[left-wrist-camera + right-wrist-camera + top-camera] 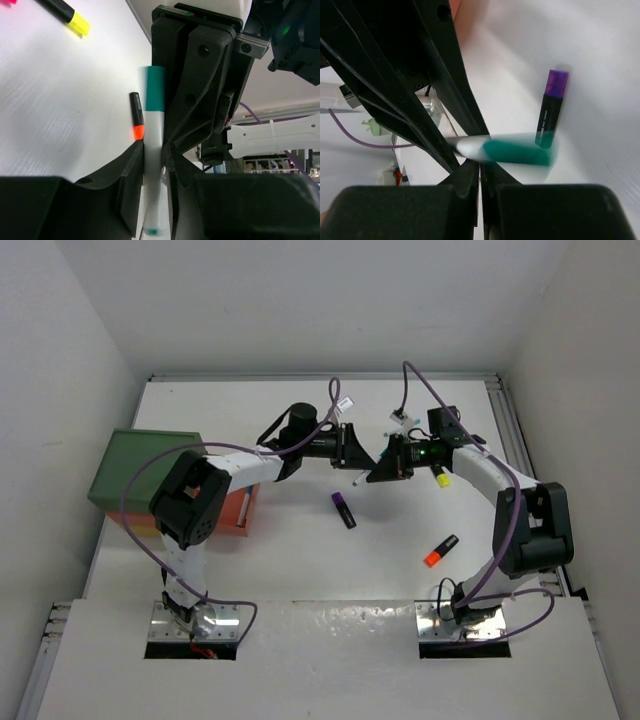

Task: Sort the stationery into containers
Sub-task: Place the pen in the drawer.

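A white pen with a green cap [153, 107] stands gripped by its barrel between the fingers of my left gripper [152, 150], which is shut on it. From above, this pen [358, 481] shows as a white end below the two grippers meeting at mid-table and a bit of green cap between them. My right gripper [480, 167] is shut with nothing between its jaws; the blurred green cap [520, 151] lies just past its tips. A purple highlighter [343, 510], an orange one [441, 551] and a yellow one [441, 477] lie loose on the table. The dark green container [145, 468] sits at the left.
A red-orange container [237, 510] lies beside and partly under the green one, by the left arm's elbow. The right gripper [200, 75] looms close in front of the left wrist camera. White walls enclose the table [300, 560] on three sides.
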{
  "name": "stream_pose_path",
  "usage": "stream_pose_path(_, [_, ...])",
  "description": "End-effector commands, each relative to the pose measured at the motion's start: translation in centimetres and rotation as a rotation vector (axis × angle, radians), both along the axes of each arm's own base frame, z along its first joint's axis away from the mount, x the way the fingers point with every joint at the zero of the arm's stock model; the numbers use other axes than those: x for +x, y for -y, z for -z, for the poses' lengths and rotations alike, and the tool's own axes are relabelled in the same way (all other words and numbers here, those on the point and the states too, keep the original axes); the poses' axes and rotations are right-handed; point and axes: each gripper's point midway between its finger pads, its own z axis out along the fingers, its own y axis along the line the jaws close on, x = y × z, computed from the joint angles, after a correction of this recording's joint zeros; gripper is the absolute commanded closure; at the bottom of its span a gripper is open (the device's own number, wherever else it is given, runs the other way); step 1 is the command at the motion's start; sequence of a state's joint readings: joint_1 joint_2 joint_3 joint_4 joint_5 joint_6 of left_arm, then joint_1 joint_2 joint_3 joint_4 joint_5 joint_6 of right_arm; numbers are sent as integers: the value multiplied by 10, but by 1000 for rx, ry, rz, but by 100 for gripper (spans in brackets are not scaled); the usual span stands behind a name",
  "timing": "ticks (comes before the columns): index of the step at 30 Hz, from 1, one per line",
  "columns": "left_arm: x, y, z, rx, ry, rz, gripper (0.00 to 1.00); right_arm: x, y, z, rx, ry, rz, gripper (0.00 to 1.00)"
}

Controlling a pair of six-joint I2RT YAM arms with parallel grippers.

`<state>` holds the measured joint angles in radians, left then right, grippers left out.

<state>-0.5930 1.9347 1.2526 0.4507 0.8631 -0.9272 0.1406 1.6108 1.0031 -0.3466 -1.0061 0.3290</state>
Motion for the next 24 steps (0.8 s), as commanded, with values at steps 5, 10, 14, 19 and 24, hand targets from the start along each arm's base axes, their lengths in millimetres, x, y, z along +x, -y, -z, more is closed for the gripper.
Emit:
stream_pose_path(5, [16,-31,-34,-14,92,-74,99,-3,-2,-33,46,112,-42,74])
stream_pose_path(10, [29,-83,-20,110,123,-160,100,-2,9,-37,39,123,-22,70])
stream_pose_path(14, [37,-138,-28,308,225,-223,100,-6,18,-36,0,141,-28,70])
stream_pose_path(19, [6,-224,-24,654,321,-254,100,-7,35,-13,-148,166,0,70])
stream_pose_path(24, [-16,-291,-17,883,330,-311,100,2,56,12,-291,165,90,70])
